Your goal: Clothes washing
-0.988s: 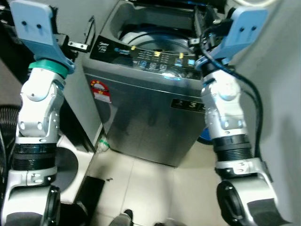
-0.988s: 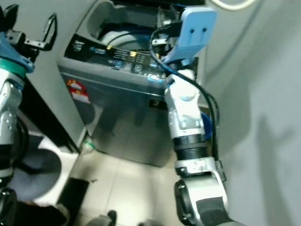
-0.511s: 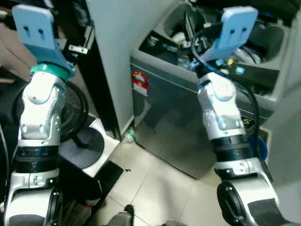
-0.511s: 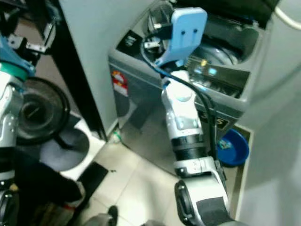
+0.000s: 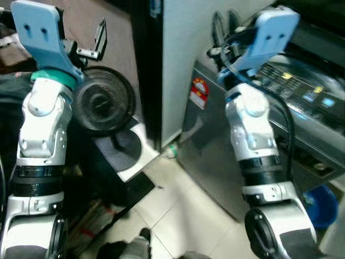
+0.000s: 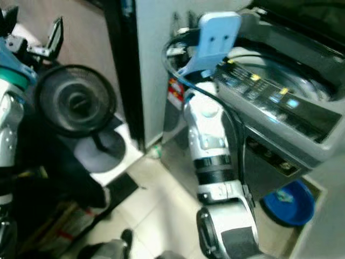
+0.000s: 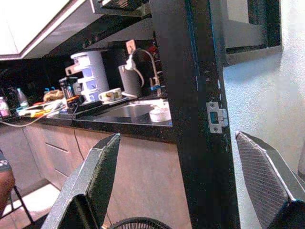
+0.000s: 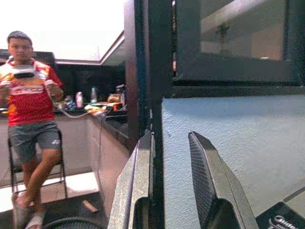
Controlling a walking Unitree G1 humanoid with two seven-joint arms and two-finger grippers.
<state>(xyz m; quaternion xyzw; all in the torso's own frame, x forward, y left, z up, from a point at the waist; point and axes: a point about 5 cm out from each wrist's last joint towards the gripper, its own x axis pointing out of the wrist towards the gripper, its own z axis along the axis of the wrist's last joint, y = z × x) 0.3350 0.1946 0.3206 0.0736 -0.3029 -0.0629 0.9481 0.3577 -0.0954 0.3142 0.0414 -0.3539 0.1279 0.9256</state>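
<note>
Lower right, one blue plastic basin (image 6: 288, 202) on the floor. One black round fan (image 5: 102, 100) sits centre-left. One grey top-loading washing machine (image 6: 280, 116), upper right, previously central. Left hand (image 7: 183, 179) wide; right hand (image 8: 171, 183) narrow, both empty.

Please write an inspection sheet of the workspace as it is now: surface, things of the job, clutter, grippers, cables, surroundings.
Surface: pale tiled floor.
Job's things: grey washer, lid up, drum interior unclear.
Clutter: black fan on the floor; blue basin beside the washer; small bottle at the washer's corner.
Grippers: left gripper open, raised, holding nothing; right gripper open, raised, holding nothing.
Cables: black cable along the right arm.
Surroundings: black door frame; kitchen counter with sink; seated person.
</note>
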